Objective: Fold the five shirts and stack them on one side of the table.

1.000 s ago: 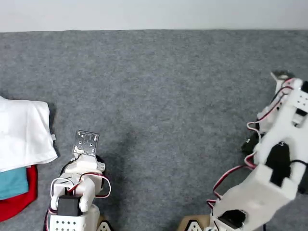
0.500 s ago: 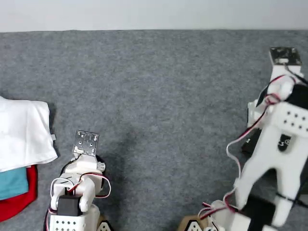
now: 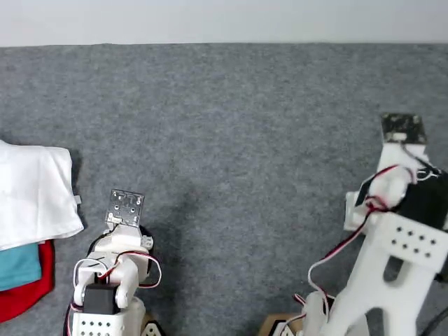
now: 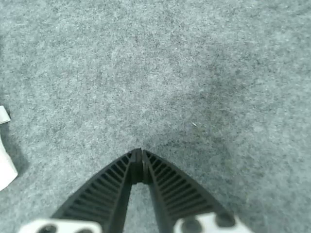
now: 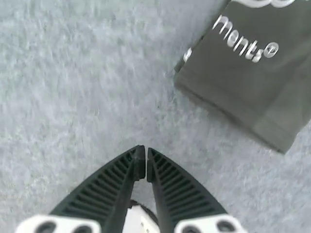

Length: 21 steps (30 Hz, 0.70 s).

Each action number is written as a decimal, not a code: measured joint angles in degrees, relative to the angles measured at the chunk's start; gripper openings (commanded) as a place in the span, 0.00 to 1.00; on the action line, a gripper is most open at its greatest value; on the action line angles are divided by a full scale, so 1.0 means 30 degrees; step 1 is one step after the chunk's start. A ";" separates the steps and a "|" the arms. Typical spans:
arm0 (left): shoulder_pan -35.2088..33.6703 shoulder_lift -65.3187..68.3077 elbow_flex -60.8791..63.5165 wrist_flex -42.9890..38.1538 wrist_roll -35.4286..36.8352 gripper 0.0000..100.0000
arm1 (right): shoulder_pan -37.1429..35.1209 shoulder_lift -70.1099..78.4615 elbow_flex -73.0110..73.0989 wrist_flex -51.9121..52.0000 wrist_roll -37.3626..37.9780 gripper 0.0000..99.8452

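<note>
Now right claw [image 5: 146, 156] closed and empty over grey table [image 5: 73, 73], dark shirt [image 5: 248, 68] flat just ahead, not touching; left claw [image 4: 142, 162] likewise closed, white shirt [image 3: 31, 192] topping stack [image 3: 21, 276] at table's left edge

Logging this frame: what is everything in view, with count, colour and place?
white shirt: one, white, folded, top of the stack at the table edge on the left arm's side
teal shirt: one, teal, under the white shirt, an edge showing
red shirt: one, red, lowest layer showing in the stack
dark shirt: one, dark grey with white print, flat on the table near the right gripper
table: one, grey felt-like surface
left gripper: one, black fingers, shut, over bare table
right gripper: one, black fingers, shut, over the table beside the dark shirt
</note>
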<state>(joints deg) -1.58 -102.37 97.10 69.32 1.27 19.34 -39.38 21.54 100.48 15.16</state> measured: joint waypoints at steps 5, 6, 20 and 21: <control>0.0821 0.0000 0.0000 0.0000 0.0000 0.01 | 0.0000 -0.1670 0.2462 0.0000 0.0000 0.01; 0.1377 0.0000 0.0000 0.0000 0.0000 0.01 | 0.0000 -0.1934 0.2784 0.0000 0.0000 0.01; -0.2286 -0.0117 -0.5451 0.0147 -0.2989 0.01 | 0.0000 -0.2667 0.3018 0.0000 0.0000 0.01; -0.2696 -0.0117 -0.5890 0.0498 -0.3458 0.01 | 0.0000 -0.2608 0.3018 0.0000 0.0000 0.01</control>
<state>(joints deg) -9.67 -102.73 79.43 70.81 -9.10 19.34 -47.21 30.59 100.48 15.16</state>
